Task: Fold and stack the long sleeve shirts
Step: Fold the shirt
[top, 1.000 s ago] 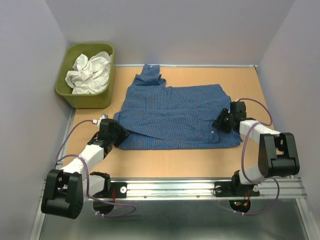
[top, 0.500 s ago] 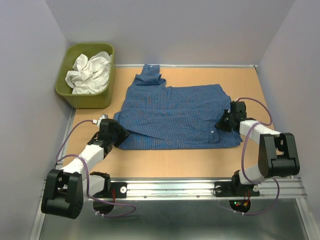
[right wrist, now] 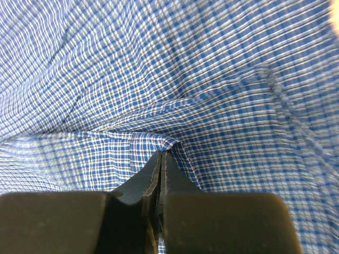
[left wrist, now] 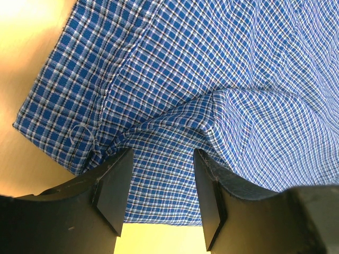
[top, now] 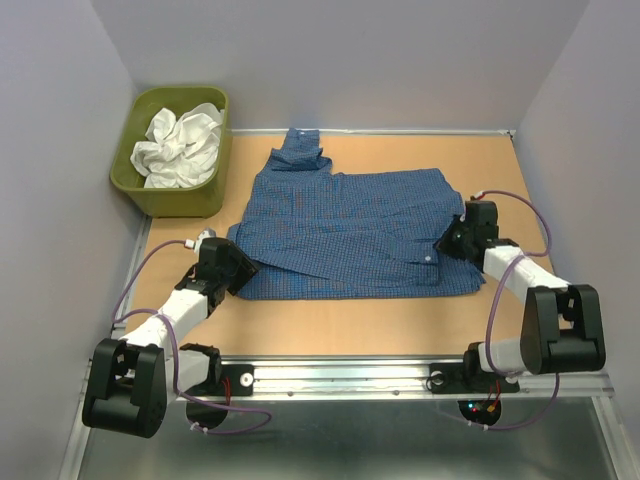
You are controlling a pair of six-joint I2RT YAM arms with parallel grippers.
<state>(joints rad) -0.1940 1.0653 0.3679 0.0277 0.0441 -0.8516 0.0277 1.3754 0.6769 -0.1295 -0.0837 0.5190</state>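
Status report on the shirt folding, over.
Right gripper shut, pinching the blue checked shirt. Left gripper open, straddling a fold of it. White garment crumpled in olive tub; nothing on the shirt.

— How does the blue checked shirt lie?
— Flat, collar at the left end. The left gripper straddles a fold at its corner, and the right gripper pinches a ridge at its other edge.
— And the white garment?
— Crumpled, well beyond the left gripper.

The shirt is dark blue fine-checked, the garment seemingly plain white, the tub olive-green.
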